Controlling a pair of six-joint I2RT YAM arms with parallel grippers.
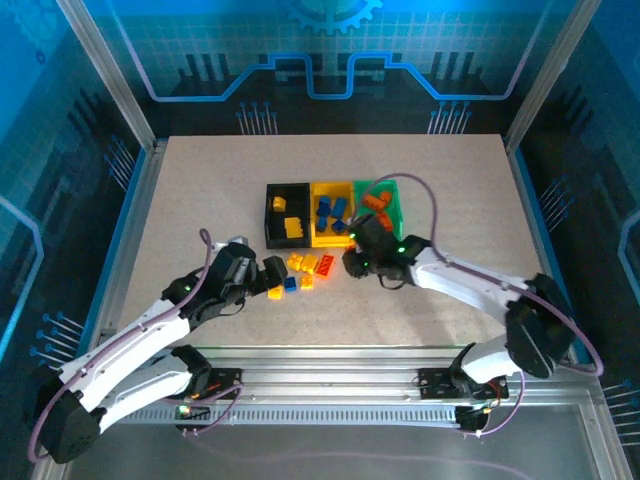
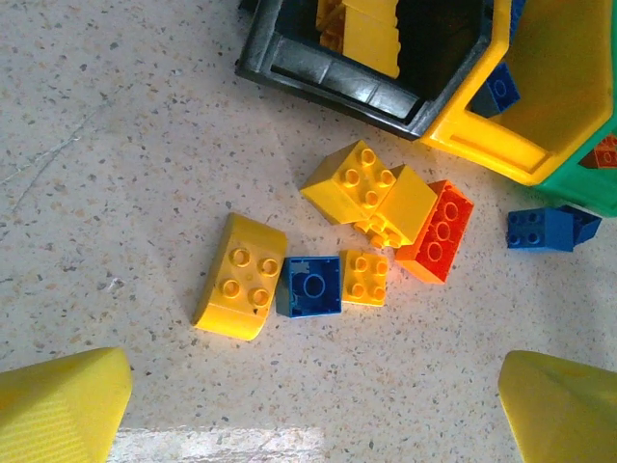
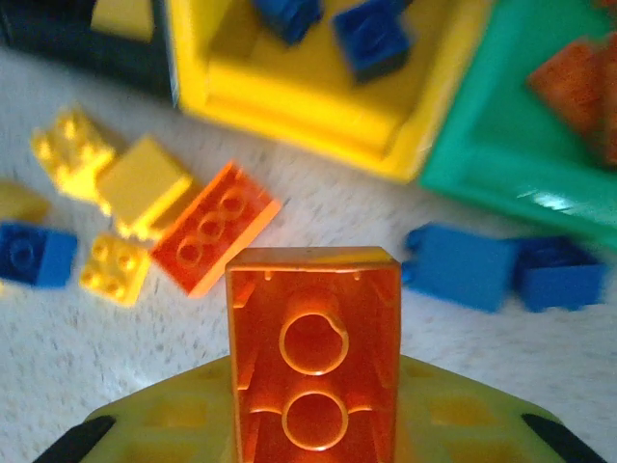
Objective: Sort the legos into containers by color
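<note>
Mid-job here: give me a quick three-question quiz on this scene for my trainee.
1. True or false: the right end effector holds an orange brick.
2. Which bin holds blue bricks? A black, B yellow, C green.
3. Fill in: the black bin holds ____ bricks.

Key: 1 true; 2 B, the yellow bin; 3 yellow bricks.
</note>
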